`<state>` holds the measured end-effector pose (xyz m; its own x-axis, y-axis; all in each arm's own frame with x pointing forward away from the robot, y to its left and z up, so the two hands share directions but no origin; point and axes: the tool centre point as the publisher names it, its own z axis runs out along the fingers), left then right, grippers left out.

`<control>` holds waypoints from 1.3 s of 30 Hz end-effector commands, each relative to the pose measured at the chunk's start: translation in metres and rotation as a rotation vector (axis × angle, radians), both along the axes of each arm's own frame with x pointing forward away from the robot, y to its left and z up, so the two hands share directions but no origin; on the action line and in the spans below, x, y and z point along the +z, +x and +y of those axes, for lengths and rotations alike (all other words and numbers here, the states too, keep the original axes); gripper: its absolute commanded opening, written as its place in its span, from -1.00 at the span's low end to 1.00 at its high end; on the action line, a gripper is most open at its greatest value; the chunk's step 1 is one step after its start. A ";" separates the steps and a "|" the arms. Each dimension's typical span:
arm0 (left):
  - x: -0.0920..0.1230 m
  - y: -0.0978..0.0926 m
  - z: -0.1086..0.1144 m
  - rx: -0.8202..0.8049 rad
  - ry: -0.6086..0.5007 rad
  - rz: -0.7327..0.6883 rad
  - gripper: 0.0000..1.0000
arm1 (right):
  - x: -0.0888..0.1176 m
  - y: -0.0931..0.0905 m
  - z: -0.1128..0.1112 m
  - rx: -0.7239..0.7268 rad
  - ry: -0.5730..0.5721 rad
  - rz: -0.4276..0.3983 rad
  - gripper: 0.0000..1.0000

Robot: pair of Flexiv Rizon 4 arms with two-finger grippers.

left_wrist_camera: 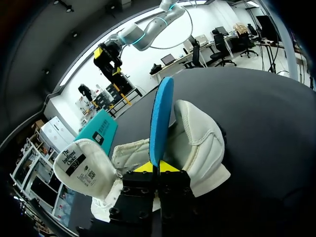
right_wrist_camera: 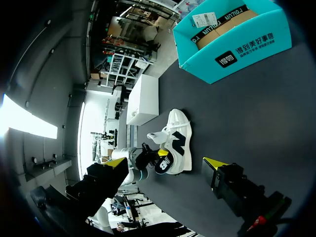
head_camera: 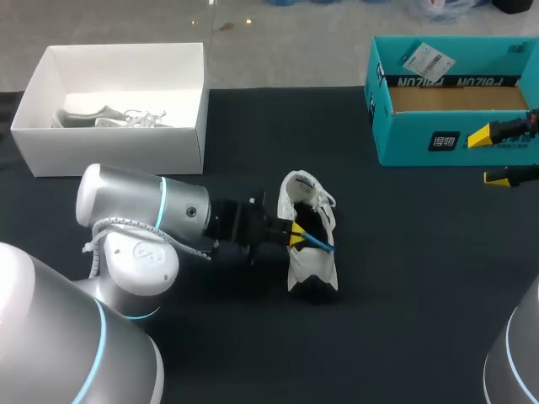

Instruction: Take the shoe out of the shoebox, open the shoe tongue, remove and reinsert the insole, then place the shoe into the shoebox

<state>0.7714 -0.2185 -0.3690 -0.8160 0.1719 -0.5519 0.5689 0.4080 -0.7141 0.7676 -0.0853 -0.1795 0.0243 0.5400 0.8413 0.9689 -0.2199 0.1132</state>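
At left of shoe (head_camera: 308,231) | left jaws clamped on blue insole (left_wrist_camera: 161,118) standing out of it | right jaws apart, far right of shoe, near teal shoebox (head_camera: 413,139)

A black cloth covers the table (head_camera: 404,286). At its far right corner stands an open teal cardboard box (head_camera: 404,141). It has a white paper label (head_camera: 427,61) stuck to the inner face of its far wall and a brown cardboard sheet (head_camera: 455,98) lying flat across its bottom. Over at the far left, a second sneaker (head_camera: 109,118), pale grey with white laces, lies inside the white shoebox (head_camera: 109,156).
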 end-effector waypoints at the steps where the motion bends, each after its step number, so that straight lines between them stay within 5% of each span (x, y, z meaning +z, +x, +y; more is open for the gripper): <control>1: -0.005 -0.002 -0.003 -0.005 -0.002 0.012 -1.00 | 0.000 0.000 0.000 -0.001 -0.002 0.001 1.00; 2: -0.001 -0.006 -0.004 -0.012 -0.009 0.013 -0.38 | 0.000 0.000 0.000 -0.001 -0.002 0.001 1.00; 6: 0.010 -0.015 -0.004 -0.024 -0.028 0.004 -0.18 | 0.000 0.000 0.000 -0.001 -0.002 0.001 1.00; 14: 0.023 -0.023 -0.009 -0.052 -0.046 -0.012 -0.34 | 0.000 0.000 0.000 -0.001 -0.002 0.001 1.00; 18: 0.020 -0.026 -0.014 -0.074 -0.037 -0.001 -1.00 | 0.000 0.000 0.000 -0.001 -0.002 0.001 1.00; 31: -0.005 -0.001 -0.021 -0.069 0.058 0.000 -1.00 | 0.000 0.000 0.000 -0.001 -0.002 0.001 1.00; 36: 0.003 -0.005 -0.016 -0.054 0.031 0.002 -1.00 | 0.000 0.000 0.000 -0.001 -0.002 0.001 1.00; 37: 0.005 -0.007 -0.014 -0.054 0.027 -0.001 -0.84 | 0.000 0.000 0.000 -0.001 -0.002 0.001 1.00; 38: 0.009 -0.010 -0.013 -0.053 0.018 -0.005 -0.40 | 0.000 0.000 0.000 -0.001 -0.002 0.001 1.00; 39: 0.013 -0.013 -0.012 -0.053 0.013 -0.008 -0.31 | 0.000 0.000 0.000 -0.001 -0.002 0.001 1.00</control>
